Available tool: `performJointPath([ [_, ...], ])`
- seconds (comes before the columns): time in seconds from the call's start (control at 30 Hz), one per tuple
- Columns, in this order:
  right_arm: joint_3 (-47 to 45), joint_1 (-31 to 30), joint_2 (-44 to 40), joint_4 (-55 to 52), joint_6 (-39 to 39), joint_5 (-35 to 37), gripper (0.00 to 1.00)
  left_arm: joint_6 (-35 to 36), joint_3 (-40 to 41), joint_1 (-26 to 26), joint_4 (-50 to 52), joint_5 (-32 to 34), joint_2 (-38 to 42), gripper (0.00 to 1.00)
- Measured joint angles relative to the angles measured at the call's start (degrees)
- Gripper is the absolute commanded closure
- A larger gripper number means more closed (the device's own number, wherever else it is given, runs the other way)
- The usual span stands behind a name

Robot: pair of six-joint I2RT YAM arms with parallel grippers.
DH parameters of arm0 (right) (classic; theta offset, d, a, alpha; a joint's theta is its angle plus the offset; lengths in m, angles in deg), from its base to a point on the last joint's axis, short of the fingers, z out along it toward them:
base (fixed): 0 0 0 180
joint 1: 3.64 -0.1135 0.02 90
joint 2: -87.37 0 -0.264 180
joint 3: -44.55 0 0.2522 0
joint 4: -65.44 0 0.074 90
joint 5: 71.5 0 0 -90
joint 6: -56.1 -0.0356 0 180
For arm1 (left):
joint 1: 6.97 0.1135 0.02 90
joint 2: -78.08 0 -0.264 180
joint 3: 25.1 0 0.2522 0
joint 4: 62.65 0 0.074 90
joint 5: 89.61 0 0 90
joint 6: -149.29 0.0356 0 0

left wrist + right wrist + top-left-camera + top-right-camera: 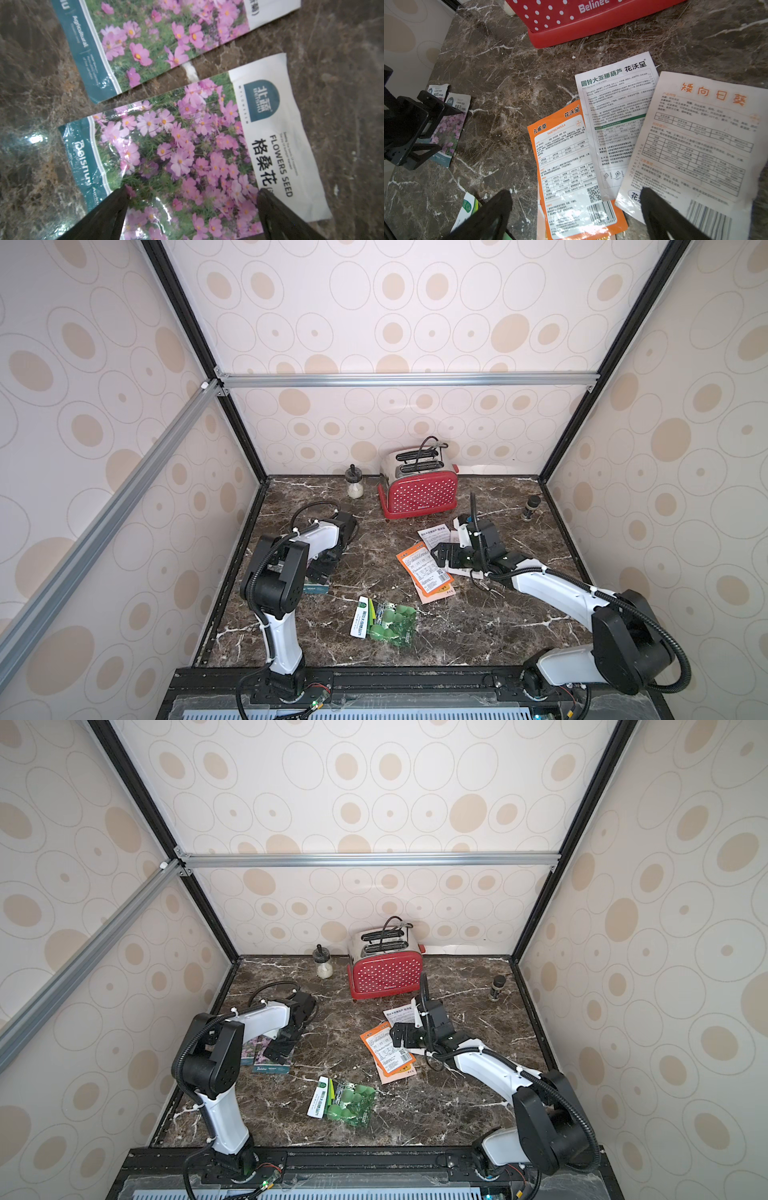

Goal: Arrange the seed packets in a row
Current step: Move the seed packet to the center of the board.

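**Wide Open, Nothing Held**

Spread wide and holding nothing: left gripper [192, 192], over one of two purple-flower packets [182, 145] lying just apart on the marble table [342, 104]; contact not clear. Likewise wide and empty: right gripper [576, 192], above overlapping face-down packets: orange-backed packet [571, 166], white-backed packet [616, 128], orange-titled packet [695, 141]. Toward the front, overlapping green-gourd packets [390, 620]. Just behind the heap, red toaster [419, 489], small jar [354, 485] beside it, dark bottle [530, 506] well apart.

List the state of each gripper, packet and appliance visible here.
left gripper, open
right gripper, open
purple-flower packets, face up, apart
orange-backed packet, face down, partly covered
white-backed packets, face down, overlapping
green-gourd packet, face up
toaster, upright, cord on top
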Motion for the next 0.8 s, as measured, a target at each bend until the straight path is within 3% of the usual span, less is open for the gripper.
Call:
performJointPath([
  [0.8,-0.02,0.00,-0.04,0.00,0.00,0.24,0.00,2.45,-2.86,0.35,-0.37,-1.75,0.39,0.02],
])
